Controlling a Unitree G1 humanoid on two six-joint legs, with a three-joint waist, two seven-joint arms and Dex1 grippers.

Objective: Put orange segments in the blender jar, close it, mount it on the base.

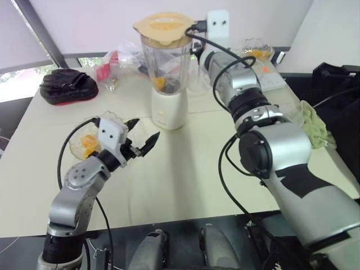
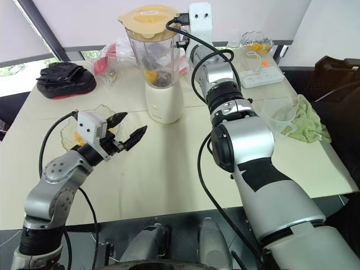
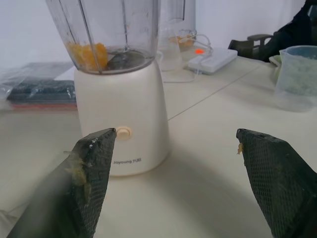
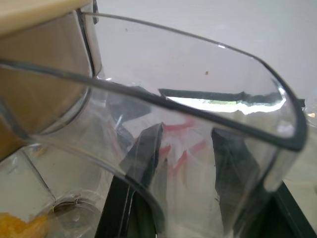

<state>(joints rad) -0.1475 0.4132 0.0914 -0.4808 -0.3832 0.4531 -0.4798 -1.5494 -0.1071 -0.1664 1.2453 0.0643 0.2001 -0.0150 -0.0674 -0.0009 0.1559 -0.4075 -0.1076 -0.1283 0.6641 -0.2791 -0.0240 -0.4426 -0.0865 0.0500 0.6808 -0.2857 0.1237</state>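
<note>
Left gripper (image 1: 142, 136): nearest to me, well above the counter (image 1: 185, 169); its fingers (image 3: 91, 168) stand wide apart with nothing between them, bits of pulp stuck to the pads.

Crinkled bowl (image 1: 84, 143): just behind my left wrist, with orange segments left in it.

Base (image 1: 169, 109): mid-counter, cream-white, button facing my left wrist camera.

Blender jar (image 1: 164, 59): I read it as already seated on the base, upright, the pale-yellow lid (image 1: 163, 27) on top and orange segments (image 3: 88, 53) down by the blade.

Right gripper (image 4: 185, 173): arm stretched out to the jar's handle (image 4: 208, 114) side. In the right wrist view the two fingers (image 4: 143, 163) sit partly apart behind the clear handle loop; I judge them closed around the handle, though the plastic blurs the contact.

Step in hand: I take this as the last seating of the jar on the base.

Doing it well: I'd keep the jar vertical, press straight down, give a small twist if it needs locking, then part the fingers and back out along the handle without dragging the jar.

Far side: power strip (image 1: 270, 79) and a second bowl (image 1: 257, 49), well clear.
</note>
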